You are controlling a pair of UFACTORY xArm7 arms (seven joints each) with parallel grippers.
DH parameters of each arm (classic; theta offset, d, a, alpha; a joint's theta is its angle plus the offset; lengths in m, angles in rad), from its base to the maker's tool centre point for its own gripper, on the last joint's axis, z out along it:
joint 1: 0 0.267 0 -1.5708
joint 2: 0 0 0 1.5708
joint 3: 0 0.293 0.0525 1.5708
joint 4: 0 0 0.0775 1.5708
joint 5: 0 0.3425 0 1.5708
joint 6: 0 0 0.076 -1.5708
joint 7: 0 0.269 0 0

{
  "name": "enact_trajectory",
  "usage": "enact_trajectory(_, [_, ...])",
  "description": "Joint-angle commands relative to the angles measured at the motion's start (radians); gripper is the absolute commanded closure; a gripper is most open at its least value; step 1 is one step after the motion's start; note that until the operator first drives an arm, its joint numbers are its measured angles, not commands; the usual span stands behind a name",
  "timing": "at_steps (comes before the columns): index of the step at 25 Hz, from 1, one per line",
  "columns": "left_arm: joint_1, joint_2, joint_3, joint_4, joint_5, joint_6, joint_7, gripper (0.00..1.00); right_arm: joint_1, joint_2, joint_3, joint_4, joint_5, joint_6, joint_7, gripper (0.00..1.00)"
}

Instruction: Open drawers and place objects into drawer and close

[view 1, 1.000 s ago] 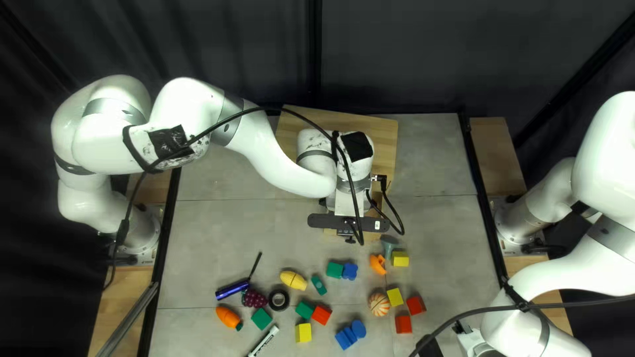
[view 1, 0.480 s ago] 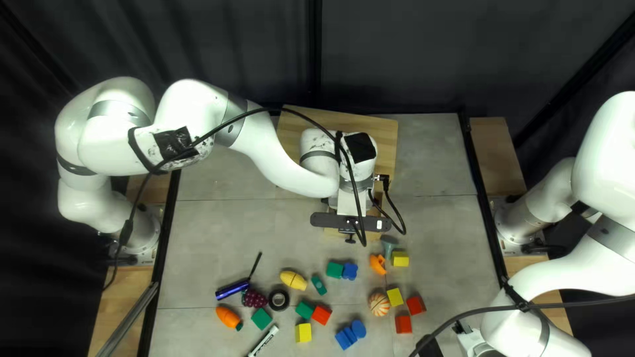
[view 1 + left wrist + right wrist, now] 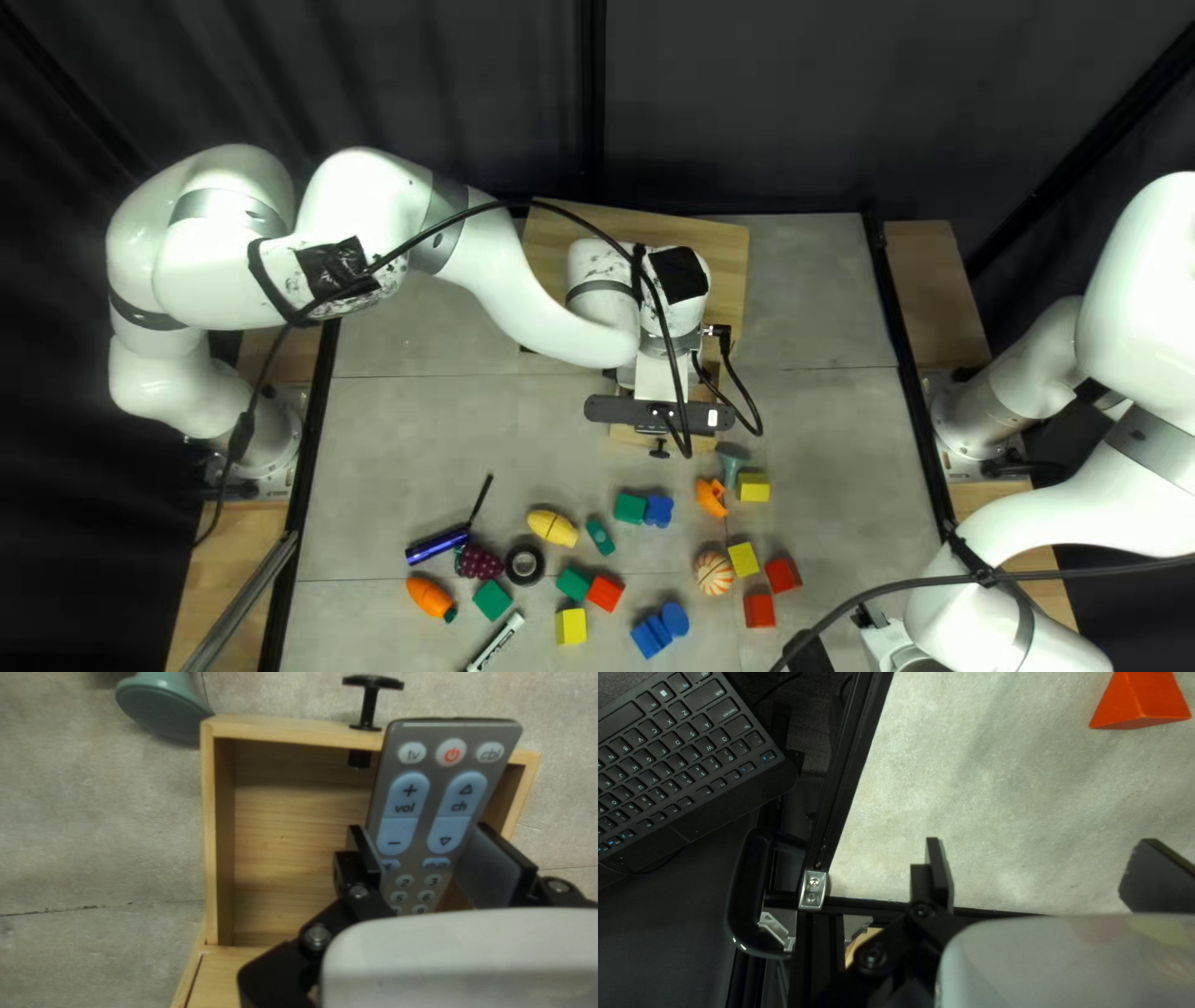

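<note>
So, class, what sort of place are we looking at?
Probably a robotics lab: two white jointed robot arms flank a grey tiled table, a dark cloth curtain hangs behind it, and a black keyboard sits just beyond its edge.

The left arm (image 3: 535,311) curved over the bench (image 3: 436,436), its end above a wooden box (image 3: 716,239) near the far edge, where a dark curtain (image 3: 747,100) hung. Nearer, a toy carrot (image 3: 431,597), purple berries (image 3: 478,561), a black ring (image 3: 509,565), a white marker (image 3: 498,644) and a yellow toy (image 3: 552,528) lay among coloured blocks (image 3: 605,594), with a striped orange ball (image 3: 713,574) just beside a yellow block (image 3: 743,559). The right arm (image 3: 1083,510) bent in at the right
</note>
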Motion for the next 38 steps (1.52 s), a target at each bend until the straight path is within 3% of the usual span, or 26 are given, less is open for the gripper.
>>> enact_trajectory(1, [-0.001,-0.001,0.004,0.003,0.005,0.008,-0.006,1.00,0.000,0.000,0.000,0.000,0.000,0.000,0.000,0.00])
enact_trajectory(23, [-0.077,0.009,0.045,0.023,0.117,0.009,-0.110,1.00,0.000,0.000,0.000,0.000,0.000,0.000,0.000,0.00])
enact_trajectory(25, [-0.078,0.008,0.044,0.023,0.119,0.007,-0.110,0.88,0.000,0.000,0.000,0.000,0.000,0.000,0.000,0.00])
enact_trajectory(26, [-0.079,0.008,0.044,0.023,0.120,0.007,-0.110,0.44,0.000,0.000,0.000,0.000,0.000,0.000,0.000,0.00])
enact_trajectory(29, [-0.078,0.004,0.044,0.014,0.120,0.004,-0.109,0.49,0.000,0.000,0.000,0.000,0.000,0.000,0.000,0.00])
enact_trajectory(30, [-0.078,0.003,0.044,0.013,0.119,0.004,-0.109,0.56,0.000,0.000,0.000,0.000,0.000,0.000,0.000,0.00])
enact_trajectory(31, [-0.078,0.001,0.044,0.012,0.119,0.005,-0.109,1.00,0.000,0.000,0.000,0.000,0.000,0.000,0.000,0.00])
enact_trajectory(38, [-0.094,-0.051,0.047,-0.018,0.139,0.035,-0.134,1.00,0.000,0.000,0.000,0.000,0.000,0.000,0.000,0.00])
